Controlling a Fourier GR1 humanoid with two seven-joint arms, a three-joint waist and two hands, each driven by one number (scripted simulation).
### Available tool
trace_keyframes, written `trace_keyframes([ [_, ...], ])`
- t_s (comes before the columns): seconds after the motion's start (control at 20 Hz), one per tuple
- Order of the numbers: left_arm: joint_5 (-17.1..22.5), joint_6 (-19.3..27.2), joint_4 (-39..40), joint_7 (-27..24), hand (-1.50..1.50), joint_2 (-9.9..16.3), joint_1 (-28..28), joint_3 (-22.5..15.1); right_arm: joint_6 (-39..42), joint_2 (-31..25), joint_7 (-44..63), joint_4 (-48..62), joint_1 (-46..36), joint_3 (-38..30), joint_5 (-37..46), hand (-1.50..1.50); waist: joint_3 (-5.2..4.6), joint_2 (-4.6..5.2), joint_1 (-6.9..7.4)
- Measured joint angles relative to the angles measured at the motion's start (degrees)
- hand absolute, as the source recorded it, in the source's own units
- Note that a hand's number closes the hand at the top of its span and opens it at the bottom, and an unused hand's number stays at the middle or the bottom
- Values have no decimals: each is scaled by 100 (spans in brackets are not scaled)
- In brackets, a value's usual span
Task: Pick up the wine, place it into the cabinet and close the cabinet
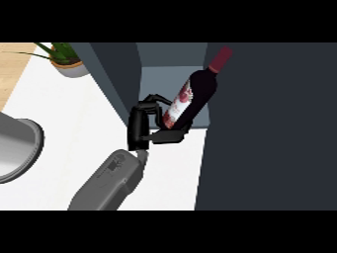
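The wine bottle (198, 86) is dark with a red cap and a red and white label. It leans with its neck up and to the right, in the opening of the dark cabinet (280, 128). My left hand (140, 123) is shut on the bottle's lower part, fingers over the top and thumb beneath, and the base is hidden by the hand. A dark panel (116, 79) stands at the left of the opening, and I cannot tell whether it is the door or a side wall. The right hand does not show.
A potted plant (66, 60) stands at the back left on the white counter (68, 118). A large grey rounded shape (7, 146) fills the left edge. The cabinet's open dark door takes up the whole right side.
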Motion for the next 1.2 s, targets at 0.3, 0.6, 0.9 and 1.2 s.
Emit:
trace_keyframes([
  [0.3, 709, -294, 907, -424, 150, 0, -710, 112, -14, 111, -27, -12, 24, 113, -10, -150, -2, 11, -46],
  [0.6, 1343, -444, 1682, -695, 150, 1, -1384, 75, 144, 128, -180, 81, 72, 44, -54, -150, -2, 21, -89],
  [0.9, 1801, -617, 2499, -813, 150, 0, -2000, 104, 226, 132, -237, 116, 96, -35, -195, -150, -1, 36, -141],
  [1.2, 1874, -555, 3293, -738, 150, 1, -2501, 1, 364, 75, -265, 80, 131, -51, -241, -150, -1, 62, -217],
])
